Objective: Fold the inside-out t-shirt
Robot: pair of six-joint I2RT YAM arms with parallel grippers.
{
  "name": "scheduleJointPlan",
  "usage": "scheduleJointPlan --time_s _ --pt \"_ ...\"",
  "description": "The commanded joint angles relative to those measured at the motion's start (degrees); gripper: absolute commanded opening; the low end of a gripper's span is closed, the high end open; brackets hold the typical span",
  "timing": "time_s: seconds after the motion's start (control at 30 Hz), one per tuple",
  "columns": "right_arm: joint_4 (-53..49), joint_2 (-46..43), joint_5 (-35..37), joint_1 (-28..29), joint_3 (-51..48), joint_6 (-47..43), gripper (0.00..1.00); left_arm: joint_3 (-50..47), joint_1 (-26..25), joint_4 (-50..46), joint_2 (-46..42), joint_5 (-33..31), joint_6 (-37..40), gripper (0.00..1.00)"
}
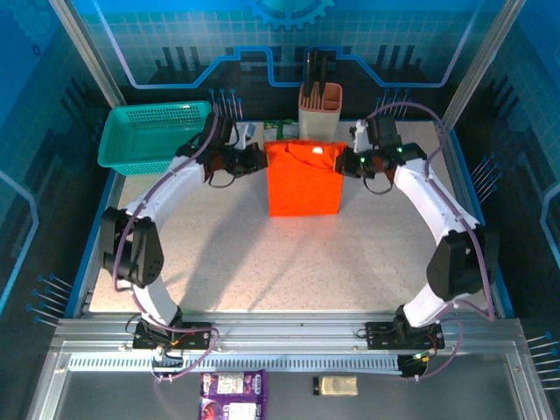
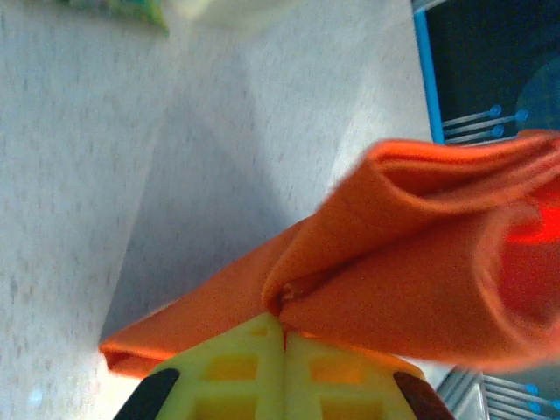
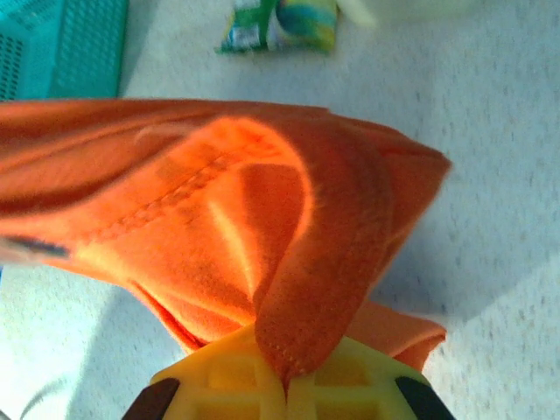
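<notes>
The bright orange t-shirt [image 1: 303, 179] hangs as a folded rectangle at the back middle of the table, held up by its two upper corners. My left gripper [image 1: 260, 160] is shut on its upper left corner; in the left wrist view the cloth [image 2: 411, 262] bunches out from between the closed yellow fingers [image 2: 236, 367]. My right gripper [image 1: 344, 161] is shut on the upper right corner; in the right wrist view a hemmed fold of the shirt [image 3: 262, 210] is pinched between the yellow fingers [image 3: 350, 381]. The shirt's lower edge reaches the tabletop.
A teal mesh basket [image 1: 150, 136] stands at the back left. A tan holder [image 1: 320, 108] stands behind the shirt, with a green packet [image 1: 278, 130] beside it. Packets [image 1: 232, 389] lie below the front rail. Blue edging [image 1: 91, 236] borders the table.
</notes>
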Motion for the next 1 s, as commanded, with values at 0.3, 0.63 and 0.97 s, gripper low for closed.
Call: scheduleJointPlan --time_s 0.3,0.63,0.97 --pt "6.9 -15.9 -3.1 7.5 -32.2 10.5 0.0 -34.5 -4.6 13.9 -13.4 4.1 -10.6 0.0" --pt "2.2 -17.4 2.6 8.7 -30.7 10.0 0.0 -34.3 -6.4 12.0 -15.6 2.2 -11.7 0.0" --pt "-2.6 -5.3 0.6 1.9 -4.5 2.8 0.0 -5.2 -2.4 0.7 -3.1 3.7 -5.0 0.0"
